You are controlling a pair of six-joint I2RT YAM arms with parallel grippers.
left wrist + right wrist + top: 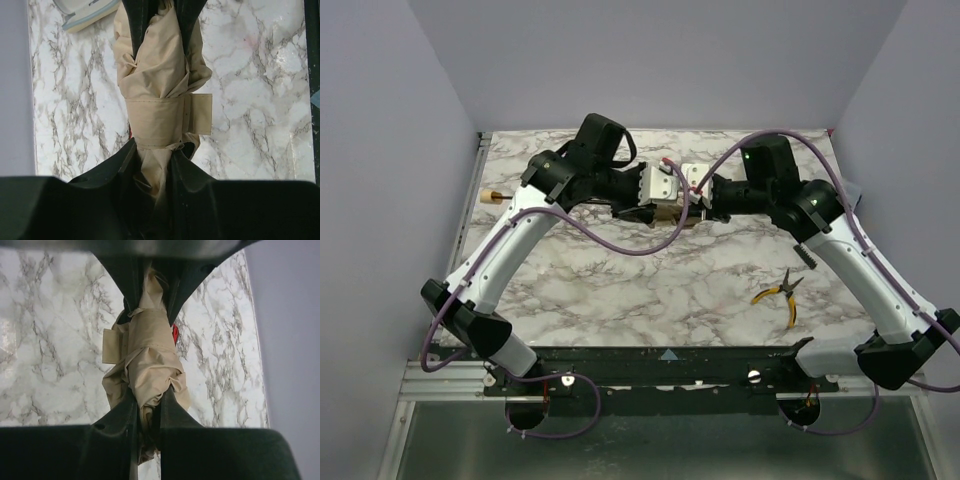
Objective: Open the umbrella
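While the left claw (154,152) and right claw (148,396) pinch opposite ends, the umbrella (160,82) runs lengthwise between them, strap (167,120) fastened.

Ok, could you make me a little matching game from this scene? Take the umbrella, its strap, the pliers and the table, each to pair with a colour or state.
Things:
1. umbrella
2. strap
3. pliers
4. table

Descriptions:
A. white marble pattern with grey veins
B. yellow handles, lying alone near the right arm
C. folded, clamped between the left gripper and right gripper
D. wrapped round the beige fabric, fastened

Pairs: 1-C, 2-D, 3-B, 4-A
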